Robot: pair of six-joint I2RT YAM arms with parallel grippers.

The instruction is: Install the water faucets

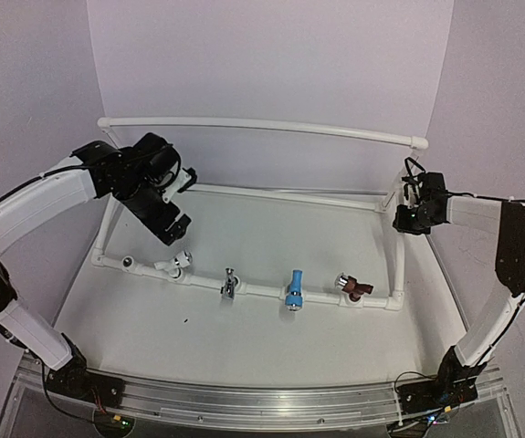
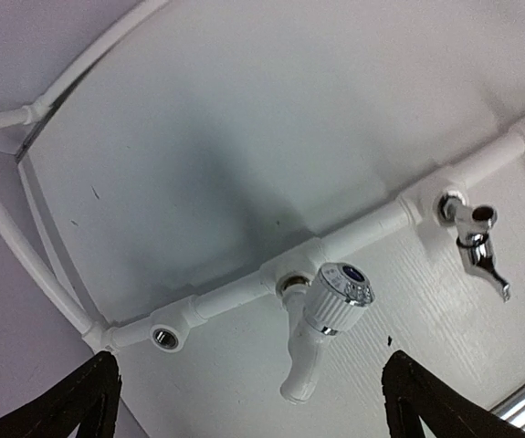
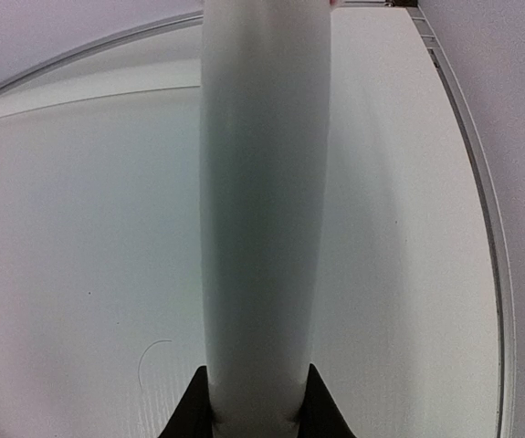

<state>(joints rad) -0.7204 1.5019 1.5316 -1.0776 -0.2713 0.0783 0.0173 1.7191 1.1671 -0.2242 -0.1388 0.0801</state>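
Fingers of the left gripper stand spread wide, holding nothing, and hang just above the white faucet, which sits at a socket on the near rail of the pipe frame, toward its left end. The right gripper is pressed together on the frame's right side pipe, seemingly to steady it. The white faucet's brass thread meets the socket, and its long axis runs from there out to the spout, pointing away from the rail and low toward the table; the blue-dotted knob juts off to one side. Whether the thread is fully home cannot be told. It should be light, stiff and smooth plastic, likely to slip or twist under a loose pinch. The best hold is probably across the straight body between thread and spout, not on the knob, which would likely turn. Just left of it an empty socket faces outward. To its right along the same rail sit the chrome faucet, the blue faucet and the reddish-brown faucet, the first two standing crosswise to the rail, the last lying roughly along it.
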